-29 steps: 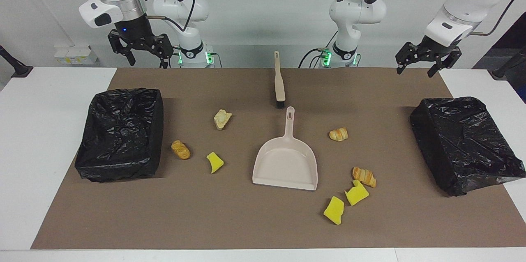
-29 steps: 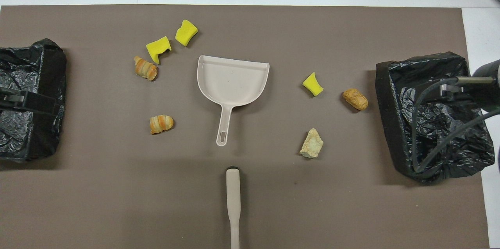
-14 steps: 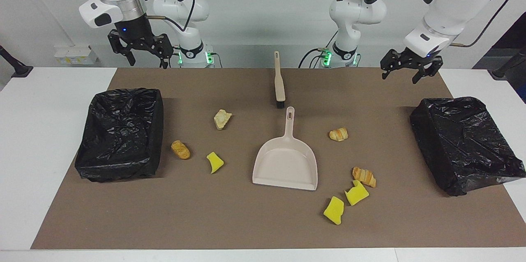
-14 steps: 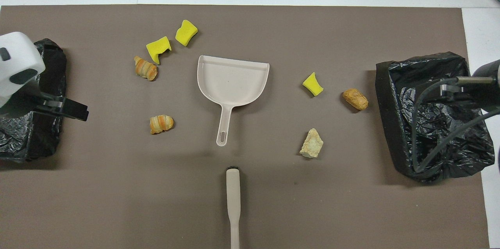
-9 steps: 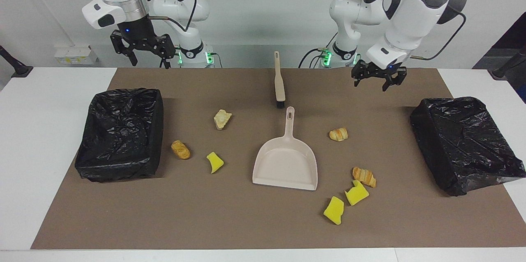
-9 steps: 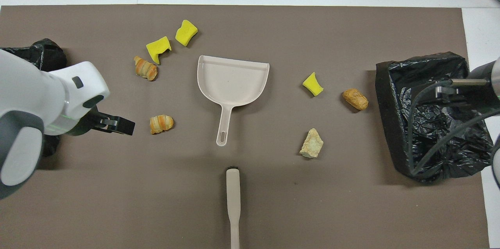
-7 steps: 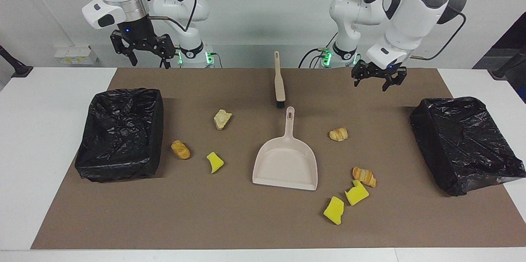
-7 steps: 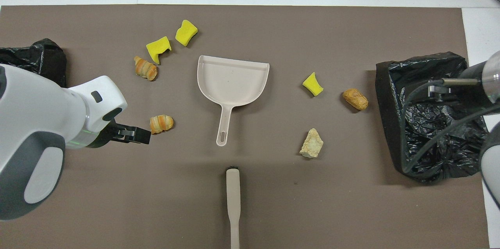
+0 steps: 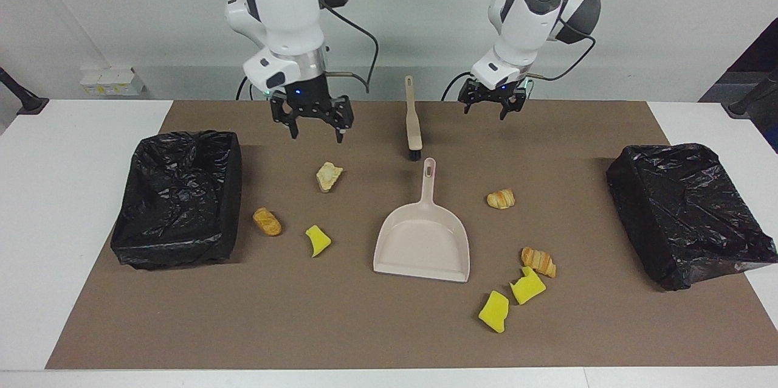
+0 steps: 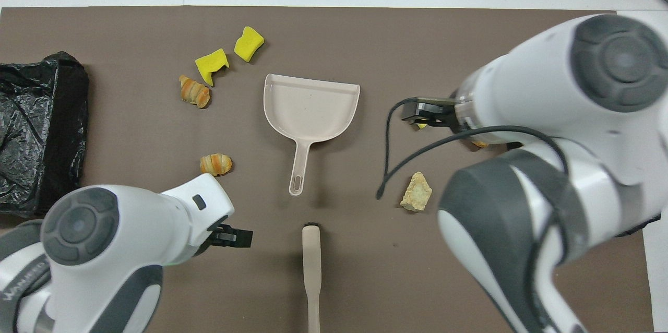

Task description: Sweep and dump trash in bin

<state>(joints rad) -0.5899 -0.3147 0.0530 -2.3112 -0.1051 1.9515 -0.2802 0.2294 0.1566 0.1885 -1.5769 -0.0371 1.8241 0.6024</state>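
Trash lies scattered on the brown mat. A pale beige chunk [image 9: 329,176], a brown lump [image 9: 267,221] and a yellow sponge piece [image 9: 318,240] lie toward the right arm's end. Two croissant lumps [image 9: 501,198] [image 9: 538,261] and two yellow sponge pieces [image 9: 527,286] [image 9: 494,311] lie toward the left arm's end. The beige dustpan [image 9: 422,242] lies mid-mat, with the beige hand brush [image 9: 413,123] nearer the robots. My right gripper [image 9: 315,123] hangs open and empty over the mat by the pale chunk. My left gripper [image 9: 492,102] hangs open and empty beside the brush handle.
A black-lined bin [image 9: 176,196] stands at the right arm's end of the mat and another [image 9: 687,211] at the left arm's end. In the overhead view the right arm hides the brown lump and most of one sponge piece.
Both arms have swung in from over the bins toward the middle of the mat. The right gripper is now by the pale chunk, the left by the brush. No object has moved.
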